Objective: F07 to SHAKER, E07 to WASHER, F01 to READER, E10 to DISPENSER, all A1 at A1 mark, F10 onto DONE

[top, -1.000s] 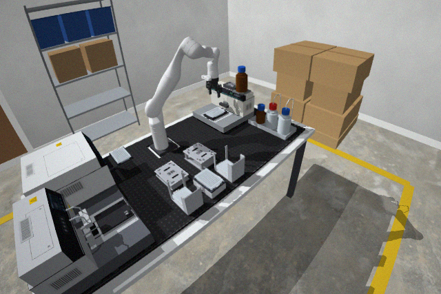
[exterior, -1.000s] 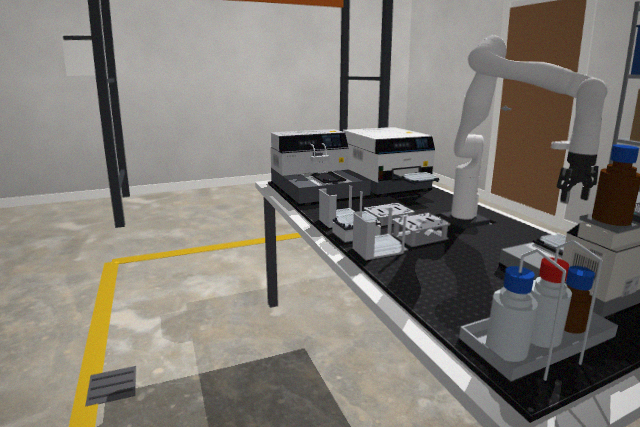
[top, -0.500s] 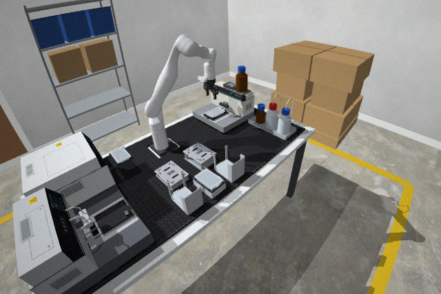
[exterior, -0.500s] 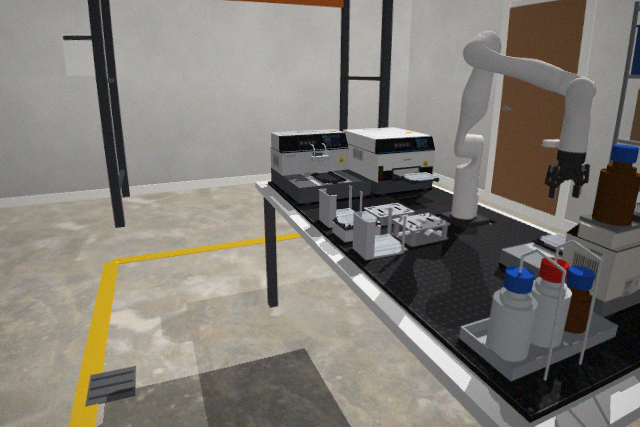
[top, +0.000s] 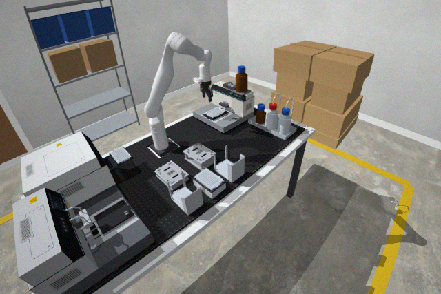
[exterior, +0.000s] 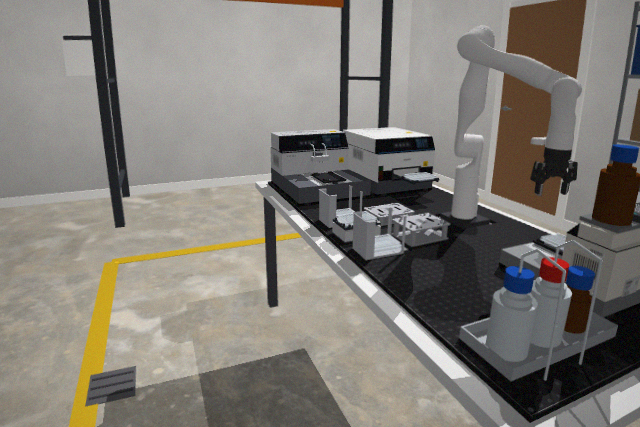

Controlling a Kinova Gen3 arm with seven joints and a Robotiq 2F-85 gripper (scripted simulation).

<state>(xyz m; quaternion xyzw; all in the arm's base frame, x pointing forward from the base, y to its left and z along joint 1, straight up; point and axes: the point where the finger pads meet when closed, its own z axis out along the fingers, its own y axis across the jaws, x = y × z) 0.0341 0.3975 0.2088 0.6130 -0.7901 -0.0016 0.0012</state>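
My gripper [top: 207, 98] [exterior: 553, 185] is open and empty. It hangs a little above the white plate [top: 216, 112] [exterior: 552, 240] on the platform of the dispenser [top: 238, 104] [exterior: 594, 230] at the far end of the table. Another white plate [top: 210, 180] [exterior: 343, 216] sits on a small station between two open-topped racks [top: 233, 171] [top: 192, 203]. A plate [top: 120, 154] [exterior: 416, 175] lies on the tray of the rear big instrument. The front instrument's tray [top: 111, 216] [exterior: 325, 177] looks dark. The labels are too small to read.
Two empty nests [top: 170, 173] [top: 199, 153] stand near the arm's base. A brown bottle [top: 241, 78] [exterior: 617, 189] stands on the dispenser beside the gripper. A tray of bottles [top: 274, 120] [exterior: 532, 308] is at the table's corner. Cardboard boxes [top: 320, 84] are stacked behind.
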